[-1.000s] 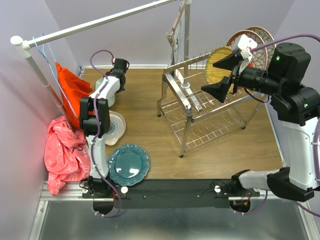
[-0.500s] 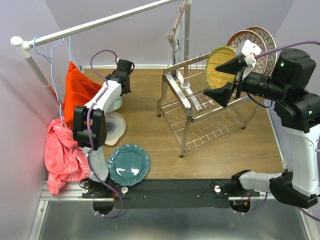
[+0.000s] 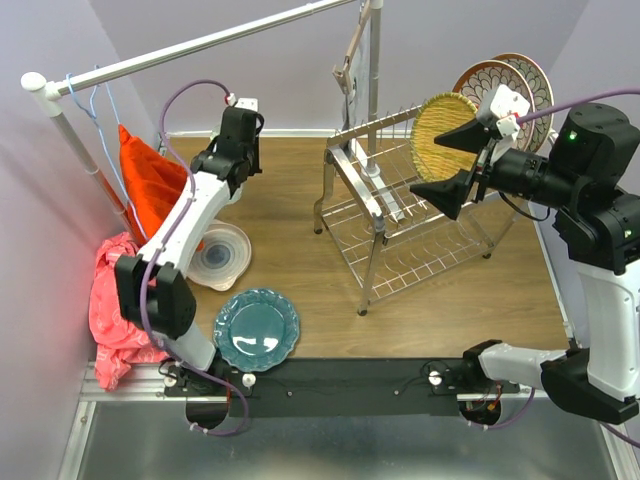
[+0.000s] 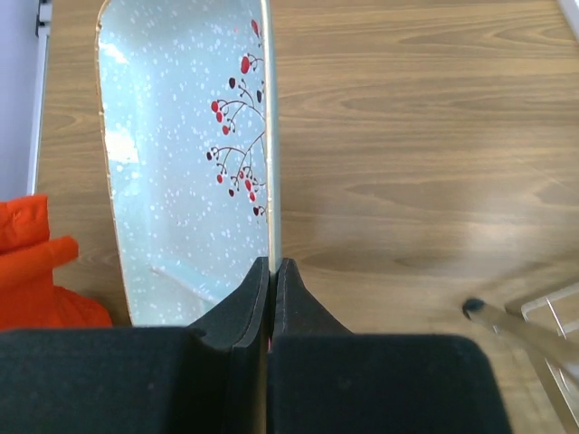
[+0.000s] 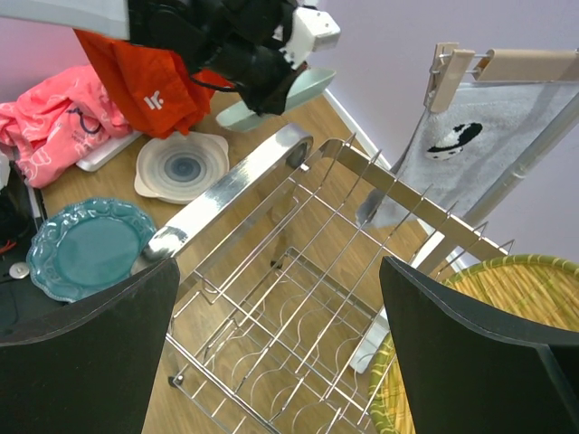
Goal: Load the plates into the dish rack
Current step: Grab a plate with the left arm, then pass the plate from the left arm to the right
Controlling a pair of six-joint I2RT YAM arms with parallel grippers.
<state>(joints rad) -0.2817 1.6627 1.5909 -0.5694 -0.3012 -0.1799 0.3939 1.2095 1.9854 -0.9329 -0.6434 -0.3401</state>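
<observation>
Pinching a pale berry-patterned plate [image 4: 181,163] edge-on, left claw [image 4: 271,268]; right claw [image 5: 279,271] agape.

1. Dish rack [image 3: 410,215]: right half of the table [image 3: 300,220].
2. Woven plate [image 3: 440,130]: on edge in the rack's upper tier, far right end; two further plates [image 3: 510,80] just behind it.
3. Scalloped plate [image 3: 257,330]: flat on the table, near left, beside the left arm's base.
4. Swirl plate [image 3: 220,255]: flat, just behind and left of the scalloped plate.
5. Gripped plate [image 4: 181,163]: on edge, rim clamped in the left pincer [image 4: 271,271], above the table's far left.
6. Right pincer [image 3: 425,163]: above the rack's right end, before the woven plate.
7. Clothes rail [image 3: 200,45]: overhead, along the far left.
</observation>
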